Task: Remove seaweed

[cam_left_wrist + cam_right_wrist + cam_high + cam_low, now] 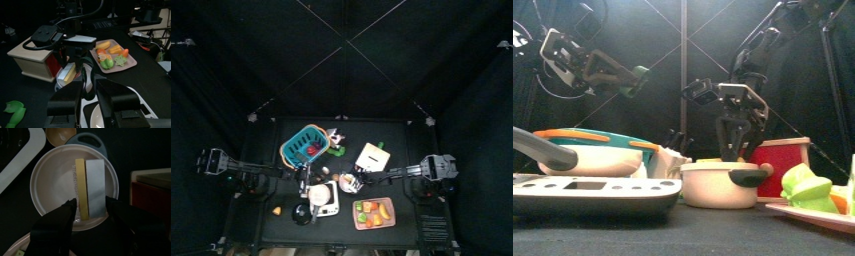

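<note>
The white pot (53, 168) holds two flat pieces side by side: a pale grey-green sheet (95, 188), which I take for the seaweed, and a yellow strip (80, 185). My right gripper (93, 220) hangs straight over the pot (714, 185), open, its jaws on either side of the pieces and holding nothing. In the front view its fingertips (727, 148) reach down to the pot's rim. My left gripper (636, 75) hovers high at the left, most likely holding something, and in the left wrist view its jaws frame the pot from a short way off.
A red-and-cream box (784, 165) stands right behind the pot. A pink tray (130, 62) of toy vegetables lies at the front right. A teal basket (305, 143) sits at the back left, a green leafy toy (13, 112) near it. A grey cooktop (587, 190) fills the front left.
</note>
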{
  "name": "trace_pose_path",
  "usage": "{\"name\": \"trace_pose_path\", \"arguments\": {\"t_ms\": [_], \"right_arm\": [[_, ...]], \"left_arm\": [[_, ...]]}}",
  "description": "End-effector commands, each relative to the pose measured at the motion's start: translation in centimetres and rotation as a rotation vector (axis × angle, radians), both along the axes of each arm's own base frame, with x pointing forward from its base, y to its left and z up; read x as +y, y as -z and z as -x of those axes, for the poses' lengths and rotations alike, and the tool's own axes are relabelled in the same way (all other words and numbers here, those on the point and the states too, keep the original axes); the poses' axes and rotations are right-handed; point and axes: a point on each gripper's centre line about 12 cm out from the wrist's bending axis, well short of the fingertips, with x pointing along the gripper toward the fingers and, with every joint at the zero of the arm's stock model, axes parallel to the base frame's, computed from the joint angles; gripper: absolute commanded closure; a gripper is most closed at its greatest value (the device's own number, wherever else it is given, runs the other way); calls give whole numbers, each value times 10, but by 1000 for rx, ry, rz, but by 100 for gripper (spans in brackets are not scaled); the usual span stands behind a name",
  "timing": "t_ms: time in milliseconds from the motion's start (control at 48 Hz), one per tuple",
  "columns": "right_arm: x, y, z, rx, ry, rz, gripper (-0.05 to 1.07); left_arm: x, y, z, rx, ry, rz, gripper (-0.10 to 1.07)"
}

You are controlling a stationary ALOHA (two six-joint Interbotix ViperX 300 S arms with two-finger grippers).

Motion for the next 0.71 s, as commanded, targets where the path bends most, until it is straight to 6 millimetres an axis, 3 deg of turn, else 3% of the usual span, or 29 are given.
{"name": "trace_pose_path", "arguments": {"t_ms": [0,521,688], "right_arm": [[-2,-14,-5,-39,6,2,19],[-5,-44,-10,-74,4,33,19],[-7,-62,-17,-97,-9,61,19]], "left_arm": [[1,-7,-2,-23,-2,-1,34],[1,-6,-2,-20,-2,-1,34],[1,-5,-2,-18,-2,1,34]]}}
